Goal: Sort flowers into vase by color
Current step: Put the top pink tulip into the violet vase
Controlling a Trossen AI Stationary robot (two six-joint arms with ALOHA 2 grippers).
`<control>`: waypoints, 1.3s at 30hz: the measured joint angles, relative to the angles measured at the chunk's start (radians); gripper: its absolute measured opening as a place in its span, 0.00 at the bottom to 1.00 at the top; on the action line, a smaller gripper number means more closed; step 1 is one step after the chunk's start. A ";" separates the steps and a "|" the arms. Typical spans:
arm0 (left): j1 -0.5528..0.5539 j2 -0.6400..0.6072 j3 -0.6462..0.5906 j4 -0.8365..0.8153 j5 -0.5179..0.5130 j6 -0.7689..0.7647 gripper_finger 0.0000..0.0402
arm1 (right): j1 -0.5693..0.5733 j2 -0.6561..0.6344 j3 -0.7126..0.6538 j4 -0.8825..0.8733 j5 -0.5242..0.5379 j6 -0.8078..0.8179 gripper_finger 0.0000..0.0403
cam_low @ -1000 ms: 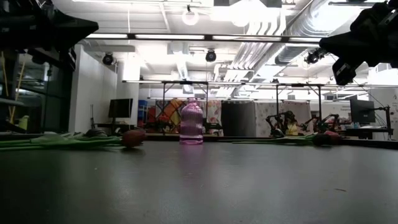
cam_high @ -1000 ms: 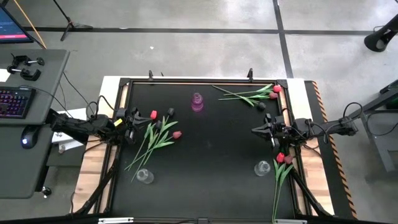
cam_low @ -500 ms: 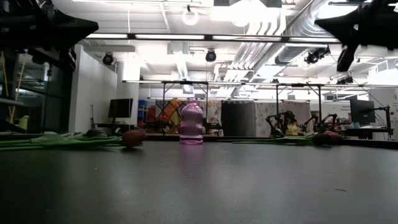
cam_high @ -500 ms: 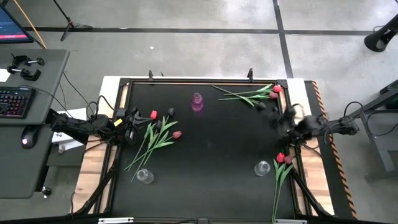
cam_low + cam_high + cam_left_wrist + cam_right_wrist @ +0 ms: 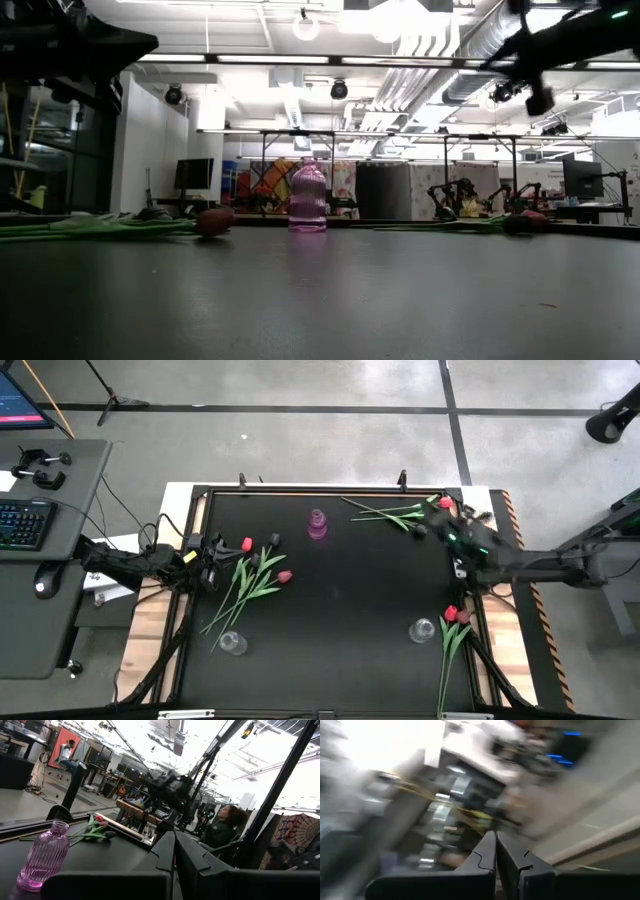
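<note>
Black matting covers the table (image 5: pixel 340 610), which stands on a grey concrete floor with a desk and keyboard off to its left side. Nearest the front edge stand two small clear glass vases, one at front left (image 5: pixel 232 644) and one at front right (image 5: pixel 422 629); just beside the right one lie two red-headed artificial tulips (image 5: pixel 452 622) with long green stems running toward the front edge. Farther in, at the left side, the left gripper (image 5: pixel 212 555) waits with its dark fingers pressed together, empty, next to a loose cluster of tulips (image 5: pixel 250 575) (red, pink and two dark heads, stems fanned toward the front left vase). Across the table the right gripper (image 5: pixel 450 530) hangs above the mat near the right rim, fingers also together and holding nothing. Toward the far edge stands a ribbed pink glass bottle vase (image 5: pixel 317 524), and in the far right corner lies another bunch of tulips (image 5: pixel 405 513), close to the right gripper
</note>
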State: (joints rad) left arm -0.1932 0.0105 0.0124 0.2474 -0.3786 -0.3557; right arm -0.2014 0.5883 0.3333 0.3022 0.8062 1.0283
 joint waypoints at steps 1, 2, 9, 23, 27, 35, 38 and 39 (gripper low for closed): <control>0.000 0.000 0.000 0.000 0.000 0.000 0.00 | -0.063 0.049 0.040 -0.097 -0.049 0.068 0.00; 0.000 0.000 0.000 0.000 0.000 0.000 0.00 | -0.129 0.096 0.077 -0.170 -0.119 0.115 0.00; 0.000 0.000 0.000 0.000 0.000 0.000 0.00 | -0.507 0.469 0.312 -0.379 -0.600 0.040 0.13; 0.000 0.000 0.000 0.000 0.000 0.000 0.00 | -0.710 1.038 0.703 -0.764 -0.757 0.293 0.53; 0.000 0.000 0.000 0.000 0.001 0.000 0.00 | -0.715 1.138 0.744 -0.842 -0.821 0.336 0.52; 0.000 0.000 0.000 0.000 0.000 0.000 0.00 | -0.715 1.150 0.750 -0.878 -0.809 0.386 0.48; 0.000 0.000 0.000 0.000 0.001 0.000 0.00 | -0.722 1.144 0.750 -0.915 -0.802 0.407 0.47; 0.000 0.000 0.000 0.000 0.001 0.000 0.00 | -0.724 1.144 0.749 -0.926 -0.796 0.420 0.47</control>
State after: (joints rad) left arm -0.1934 0.0101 0.0124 0.2470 -0.3779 -0.3553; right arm -0.9253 1.7325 1.0828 -0.6233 0.0101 1.4480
